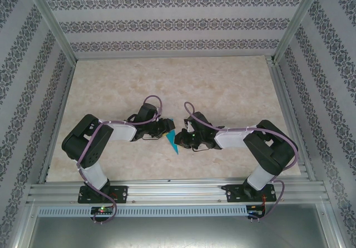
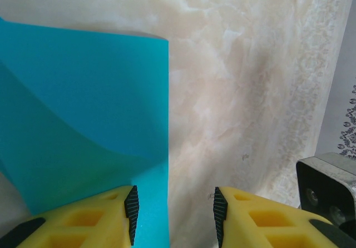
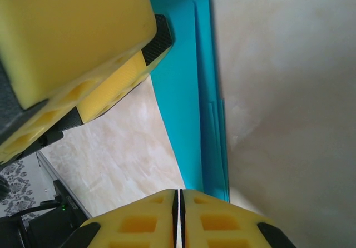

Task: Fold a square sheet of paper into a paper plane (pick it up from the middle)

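Marbled beige tabletop (image 1: pixel 167 81), boxed in by patterned walls, carries the turquoise paper (image 1: pixel 173 141) at its middle, directly between the 2 grippers. The paper is partly folded: the right wrist view shows stacked layers along 1 straight edge, and from above it reads as a slim wedge. Its long axis runs from far to near, and the sharp tip points toward the arm bases, leaning slightly to the right.

The right gripper (image 3: pixel 179 217) has its jaws nearly closed, with the tips set at 1 end of the paper. No turquoise shows in the seam between them, so it looks more like pressing a crease flat than pinching, though that cannot be confirmed.

The left gripper (image 2: pixel 175 220) stands part-open with nothing clamped, and the paper's straight edge runs into its gap. In the right wrist view, 1 of its fingers (image 3: pixel 83 42) meets the paper's other side, likely pinning the layers so they neither spring open nor slide. Whether that finger truly touches the sheet cannot be told.
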Action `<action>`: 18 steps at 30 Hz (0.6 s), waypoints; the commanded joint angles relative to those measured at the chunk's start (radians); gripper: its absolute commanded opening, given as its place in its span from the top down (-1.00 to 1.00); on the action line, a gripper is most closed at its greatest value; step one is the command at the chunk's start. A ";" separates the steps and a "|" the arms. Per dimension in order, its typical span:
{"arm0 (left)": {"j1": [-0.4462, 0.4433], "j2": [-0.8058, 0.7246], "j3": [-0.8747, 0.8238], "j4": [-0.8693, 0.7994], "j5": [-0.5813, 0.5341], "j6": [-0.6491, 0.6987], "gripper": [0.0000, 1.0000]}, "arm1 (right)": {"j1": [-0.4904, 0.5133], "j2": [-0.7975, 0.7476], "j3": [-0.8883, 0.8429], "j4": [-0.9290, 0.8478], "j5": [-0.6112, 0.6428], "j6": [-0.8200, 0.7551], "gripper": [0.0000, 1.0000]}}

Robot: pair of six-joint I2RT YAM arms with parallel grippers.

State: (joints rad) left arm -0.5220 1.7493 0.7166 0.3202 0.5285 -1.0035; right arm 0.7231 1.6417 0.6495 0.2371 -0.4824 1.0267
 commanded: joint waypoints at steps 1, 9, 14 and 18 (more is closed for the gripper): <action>-0.016 0.100 -0.004 -0.075 -0.048 0.014 0.12 | -0.009 -0.035 -0.008 0.024 0.019 0.011 0.75; -0.017 0.107 0.007 -0.075 -0.040 0.014 0.12 | 0.002 -0.022 -0.002 0.076 0.005 0.044 0.75; -0.016 0.108 0.008 -0.068 -0.026 0.007 0.12 | 0.016 0.017 0.020 0.098 -0.010 0.057 0.77; -0.016 0.095 0.003 -0.076 -0.029 0.010 0.12 | 0.023 0.053 0.049 0.094 -0.020 0.063 0.76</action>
State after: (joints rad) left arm -0.5213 1.7588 0.7395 0.2897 0.5392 -1.0035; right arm 0.7357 1.6676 0.6647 0.3046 -0.4873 1.0748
